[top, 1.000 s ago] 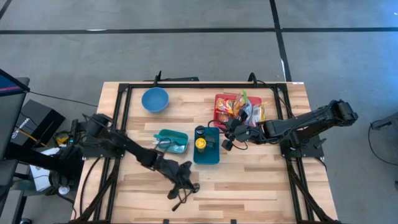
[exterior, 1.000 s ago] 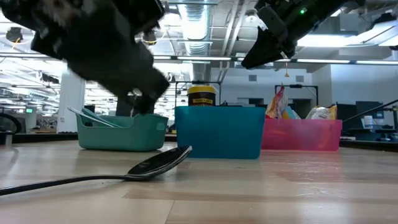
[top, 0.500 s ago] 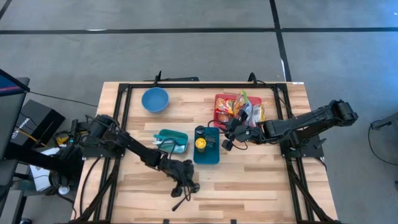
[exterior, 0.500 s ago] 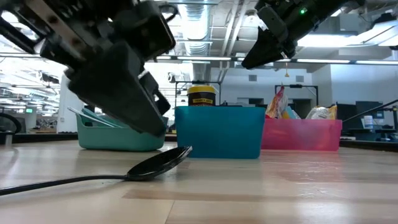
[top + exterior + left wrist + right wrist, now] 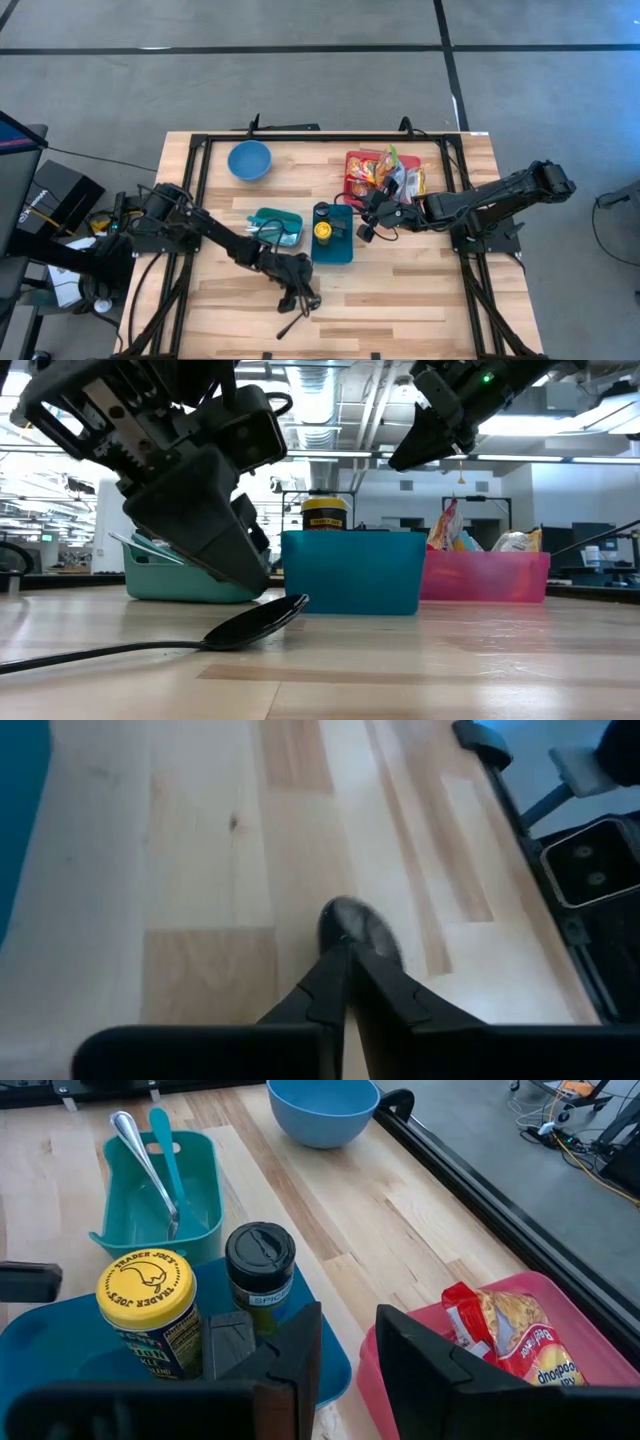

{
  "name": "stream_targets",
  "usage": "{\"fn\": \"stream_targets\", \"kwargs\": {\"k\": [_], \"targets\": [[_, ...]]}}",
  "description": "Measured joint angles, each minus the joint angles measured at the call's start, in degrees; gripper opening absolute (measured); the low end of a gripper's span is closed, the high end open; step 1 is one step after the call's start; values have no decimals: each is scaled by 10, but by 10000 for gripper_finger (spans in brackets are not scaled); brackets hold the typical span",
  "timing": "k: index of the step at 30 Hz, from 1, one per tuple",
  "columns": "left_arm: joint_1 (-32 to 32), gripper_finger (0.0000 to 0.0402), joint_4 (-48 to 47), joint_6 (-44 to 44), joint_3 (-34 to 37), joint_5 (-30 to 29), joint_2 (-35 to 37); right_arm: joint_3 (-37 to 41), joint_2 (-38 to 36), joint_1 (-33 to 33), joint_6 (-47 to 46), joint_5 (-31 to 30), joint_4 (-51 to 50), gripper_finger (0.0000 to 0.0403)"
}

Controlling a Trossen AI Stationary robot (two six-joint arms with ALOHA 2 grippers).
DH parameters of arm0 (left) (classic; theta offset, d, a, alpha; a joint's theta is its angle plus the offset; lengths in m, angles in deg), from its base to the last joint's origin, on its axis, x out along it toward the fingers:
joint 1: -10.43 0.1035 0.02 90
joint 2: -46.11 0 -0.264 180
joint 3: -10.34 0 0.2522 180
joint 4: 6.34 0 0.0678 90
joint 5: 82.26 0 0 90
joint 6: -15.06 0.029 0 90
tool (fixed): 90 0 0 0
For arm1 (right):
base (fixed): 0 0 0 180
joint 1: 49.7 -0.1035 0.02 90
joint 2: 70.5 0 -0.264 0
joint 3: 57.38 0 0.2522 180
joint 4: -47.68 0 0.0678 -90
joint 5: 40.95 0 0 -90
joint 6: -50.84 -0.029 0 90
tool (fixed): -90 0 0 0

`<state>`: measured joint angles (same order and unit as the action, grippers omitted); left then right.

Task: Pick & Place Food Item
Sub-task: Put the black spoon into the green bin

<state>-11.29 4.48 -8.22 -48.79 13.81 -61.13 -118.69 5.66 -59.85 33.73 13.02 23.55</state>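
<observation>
The crinkly snack packets [image 5: 385, 172], likely light, soft and crushable, best pinched at an edge, lie in the pink tray [image 5: 352, 160] beside the blue bin [image 5: 333, 250], above which the right gripper [image 5: 368, 215] hovers part-open and empty, while the left gripper [image 5: 303, 296] stays closed over the spoon [image 5: 250, 624].

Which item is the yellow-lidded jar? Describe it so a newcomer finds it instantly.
Start at the wooden table and find the dark blue bin at its centre, between the teal utensil tray and the pink snack bin. The jar stands upright in that blue bin, beside a black-lidded spice jar. Only it has a yellow lid and label.
</observation>
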Motion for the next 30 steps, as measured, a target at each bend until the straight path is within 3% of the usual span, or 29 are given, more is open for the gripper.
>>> {"fn": "stream_targets", "kwargs": {"k": [13,30], "targets": [[5,103,-9,-29,1,0,-6,0,0,0,1,0,0,93],[4,111,36,-57,0,14,-38,0,0,0,1,0,1,93]]}}
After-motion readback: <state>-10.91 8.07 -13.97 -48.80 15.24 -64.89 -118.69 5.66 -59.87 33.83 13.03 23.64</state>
